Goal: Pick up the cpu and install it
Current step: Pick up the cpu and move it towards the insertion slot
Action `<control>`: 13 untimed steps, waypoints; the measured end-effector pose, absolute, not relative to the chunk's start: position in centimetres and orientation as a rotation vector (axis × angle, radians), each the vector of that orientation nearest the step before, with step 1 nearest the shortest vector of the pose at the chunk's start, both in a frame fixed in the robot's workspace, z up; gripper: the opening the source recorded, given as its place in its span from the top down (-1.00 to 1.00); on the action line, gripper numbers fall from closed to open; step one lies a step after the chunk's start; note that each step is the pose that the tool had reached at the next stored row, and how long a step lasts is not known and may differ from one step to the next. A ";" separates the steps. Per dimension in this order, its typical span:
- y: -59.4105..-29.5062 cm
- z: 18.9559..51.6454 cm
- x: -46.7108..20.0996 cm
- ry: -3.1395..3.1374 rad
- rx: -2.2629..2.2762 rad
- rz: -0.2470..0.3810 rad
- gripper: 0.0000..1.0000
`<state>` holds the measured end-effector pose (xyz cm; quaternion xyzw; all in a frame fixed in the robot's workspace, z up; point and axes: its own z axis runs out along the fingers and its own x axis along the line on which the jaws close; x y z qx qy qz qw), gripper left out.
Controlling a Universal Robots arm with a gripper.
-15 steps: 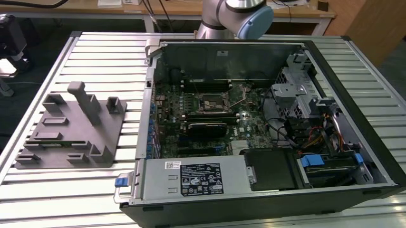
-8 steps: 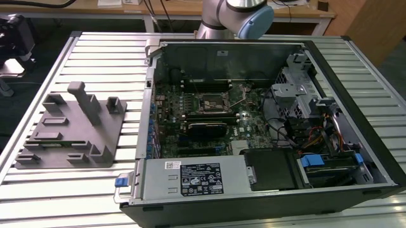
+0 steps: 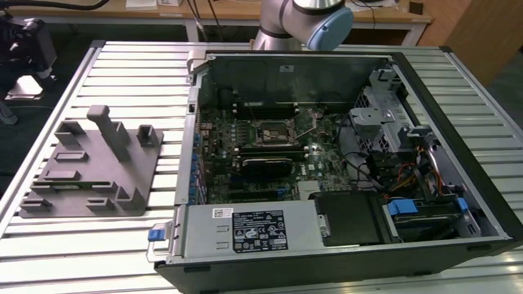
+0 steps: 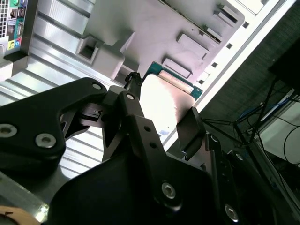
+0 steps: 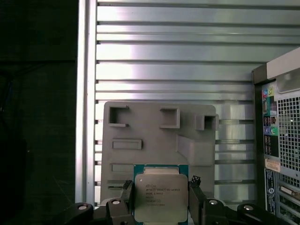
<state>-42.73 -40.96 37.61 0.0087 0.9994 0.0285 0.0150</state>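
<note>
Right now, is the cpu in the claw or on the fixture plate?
In the claw: in the first wrist view its fingers clamp both edges of the cpu, held above the grey fixture plate.

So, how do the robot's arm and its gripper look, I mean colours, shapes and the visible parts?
The arm is a round silver-grey tube, and its joint carries a light blue cap. The gripper is matte black. Its fingers are built from flat linkage bars with rounded ends, joined by small silver screws, and they narrow toward thin tips.
</note>
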 end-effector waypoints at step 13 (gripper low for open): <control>-40.9 37.6 -39.7 3.110 0.027 0.089 -0.09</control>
